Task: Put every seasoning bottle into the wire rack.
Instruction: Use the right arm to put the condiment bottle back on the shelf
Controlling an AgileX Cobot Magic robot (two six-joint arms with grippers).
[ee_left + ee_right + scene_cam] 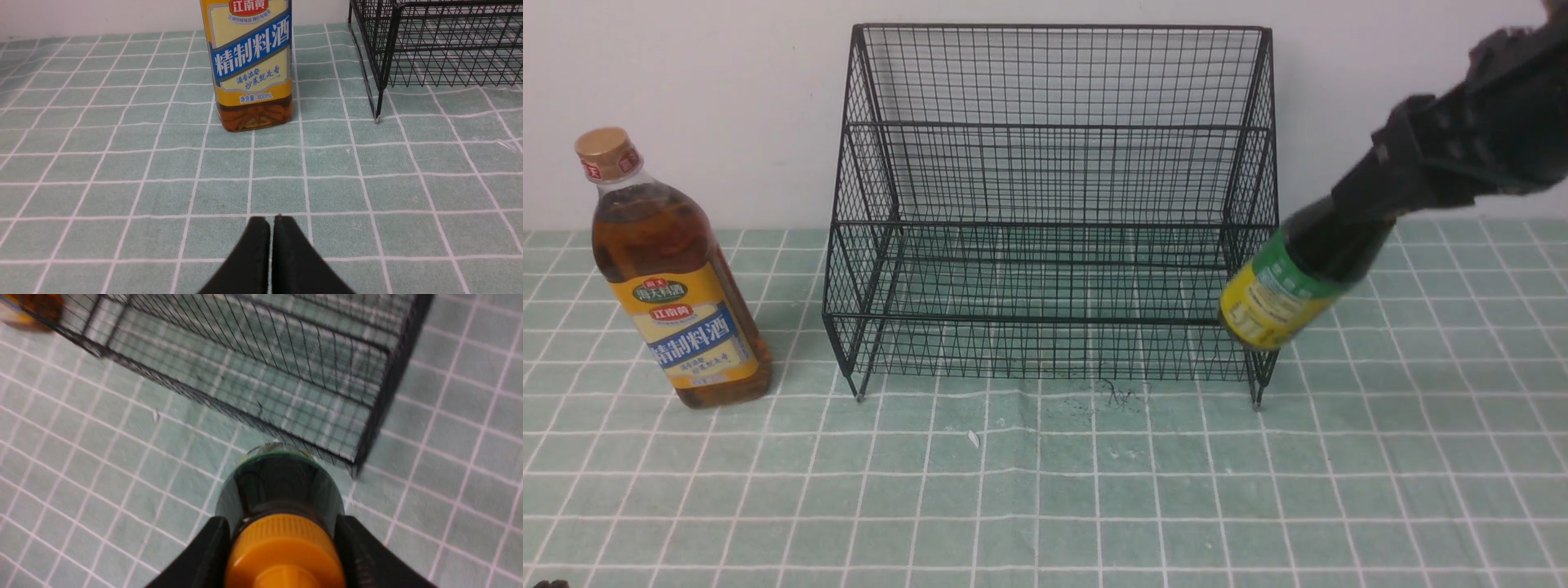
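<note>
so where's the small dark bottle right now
In the front view, the small dark bottle with the green-yellow label is off the table, tilted in the right arm's jaws, by the black wire-mesh rack's right end.

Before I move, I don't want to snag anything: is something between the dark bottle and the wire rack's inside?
Yes, perhaps: the wire rack's right side wall and front rail edge the dark bottle's path inward; nothing else visible.

Amber (658,237) at far left, under gold, with yellow and blue label; black mesh (1054,188) upper centre; green-and-yellow label (1278,290) right of centre; white-gridded green cloth (1045,490) below.
</note>
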